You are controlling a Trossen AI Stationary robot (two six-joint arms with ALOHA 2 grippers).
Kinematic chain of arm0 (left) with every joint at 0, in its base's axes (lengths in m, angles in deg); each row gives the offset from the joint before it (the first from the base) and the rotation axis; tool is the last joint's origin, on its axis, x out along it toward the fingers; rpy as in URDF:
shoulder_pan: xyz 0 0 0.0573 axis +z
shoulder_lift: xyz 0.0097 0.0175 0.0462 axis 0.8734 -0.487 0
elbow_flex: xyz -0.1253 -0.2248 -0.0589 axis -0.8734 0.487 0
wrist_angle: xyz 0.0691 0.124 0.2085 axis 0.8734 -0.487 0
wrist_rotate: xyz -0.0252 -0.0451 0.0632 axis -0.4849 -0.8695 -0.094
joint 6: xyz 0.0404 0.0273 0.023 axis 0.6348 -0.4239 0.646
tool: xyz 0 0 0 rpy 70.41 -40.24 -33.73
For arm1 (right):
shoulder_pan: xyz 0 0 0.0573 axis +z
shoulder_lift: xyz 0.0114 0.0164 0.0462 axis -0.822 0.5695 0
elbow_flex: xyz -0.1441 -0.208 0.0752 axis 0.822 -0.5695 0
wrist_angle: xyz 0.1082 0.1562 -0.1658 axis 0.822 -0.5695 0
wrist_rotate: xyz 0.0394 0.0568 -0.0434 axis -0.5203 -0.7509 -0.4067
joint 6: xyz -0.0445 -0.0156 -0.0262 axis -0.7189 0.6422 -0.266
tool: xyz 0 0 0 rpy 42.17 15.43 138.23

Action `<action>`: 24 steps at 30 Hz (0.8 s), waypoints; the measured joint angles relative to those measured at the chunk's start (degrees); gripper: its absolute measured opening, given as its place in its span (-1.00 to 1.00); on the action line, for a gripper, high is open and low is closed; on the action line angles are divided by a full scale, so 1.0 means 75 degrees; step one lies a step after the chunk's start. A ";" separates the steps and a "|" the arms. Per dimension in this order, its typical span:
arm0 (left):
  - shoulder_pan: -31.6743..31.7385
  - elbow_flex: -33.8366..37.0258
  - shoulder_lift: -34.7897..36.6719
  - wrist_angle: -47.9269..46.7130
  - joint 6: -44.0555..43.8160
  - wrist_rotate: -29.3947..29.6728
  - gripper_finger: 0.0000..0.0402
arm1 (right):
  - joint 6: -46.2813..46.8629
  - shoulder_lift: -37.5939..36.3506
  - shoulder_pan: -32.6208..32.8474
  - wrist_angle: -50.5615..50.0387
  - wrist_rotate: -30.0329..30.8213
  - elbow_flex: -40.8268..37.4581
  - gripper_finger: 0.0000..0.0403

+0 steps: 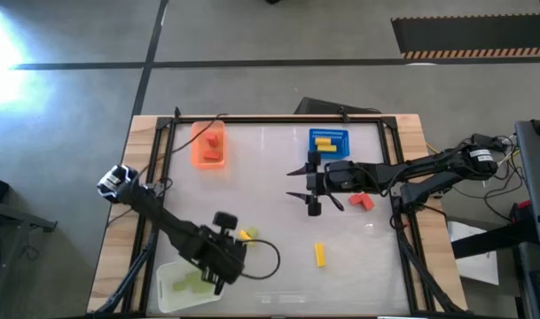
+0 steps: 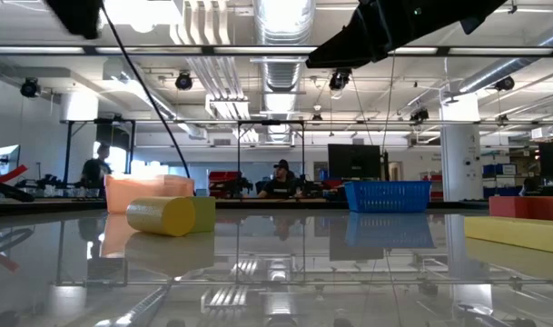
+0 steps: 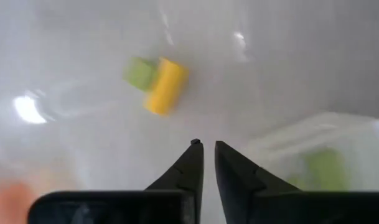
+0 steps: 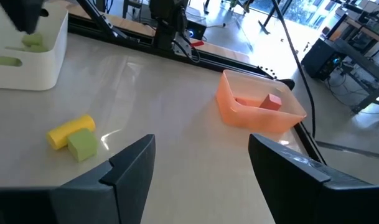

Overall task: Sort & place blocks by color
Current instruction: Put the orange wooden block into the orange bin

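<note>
Near the low camera lies a yellow cylinder block (image 2: 160, 216) touching a light green block (image 2: 202, 213), together on the bench toward its near edge, left of centre. Another yellow bar (image 1: 320, 254) lies alone near the middle of the near half, and two red blocks sit toward the right edge. Sorted pieces already rest in the trays: red ones in the orange tray (image 1: 196, 151) at the far left, yellow in the blue tray (image 1: 342, 137) at the far edge, green in the white tray (image 1: 168, 291) at the near-left corner.

Above the white tray's inner side, the left gripper (image 3: 206, 149) hangs with its fingers almost closed and nothing between them. Over the middle of the bench, the right gripper (image 4: 195, 158) is spread wide and empty.

These blocks look rigid, light and smooth (likely plastic or painted wood), so a firm pinch should not deform them. The cylinder may roll, so it is best taken across its round sides at mid-length. Because the green block touches it, closing fingers could nudge both.
</note>
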 joint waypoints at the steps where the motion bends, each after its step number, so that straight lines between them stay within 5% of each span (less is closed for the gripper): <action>1: 0.0044 0.0071 0.0122 0.0068 0.0241 0.0258 -0.92 | 0.0042 0.0000 0.0003 0.0000 -0.0002 0.0000 0.24; 6: 0.0278 0.0567 0.0836 0.0701 0.1637 0.1594 -0.99 | 0.0537 0.0000 0.0003 -0.0017 0.0000 0.0033 0.23; 10: 0.0347 0.1505 0.1655 0.2373 0.3260 0.2619 -0.99 | 0.1237 -0.0003 0.0003 -0.0011 0.0006 0.0070 0.20; 19: 0.0991 0.4663 0.3800 0.7292 0.6804 0.2791 -0.99 | 0.4023 0.0006 0.0003 -0.1120 0.0072 0.0293 0.12; 24: 0.1530 0.6140 0.4849 0.9806 0.7798 0.2831 -1.00 | 0.5982 0.0006 0.0003 -0.4098 0.0689 0.0907 0.11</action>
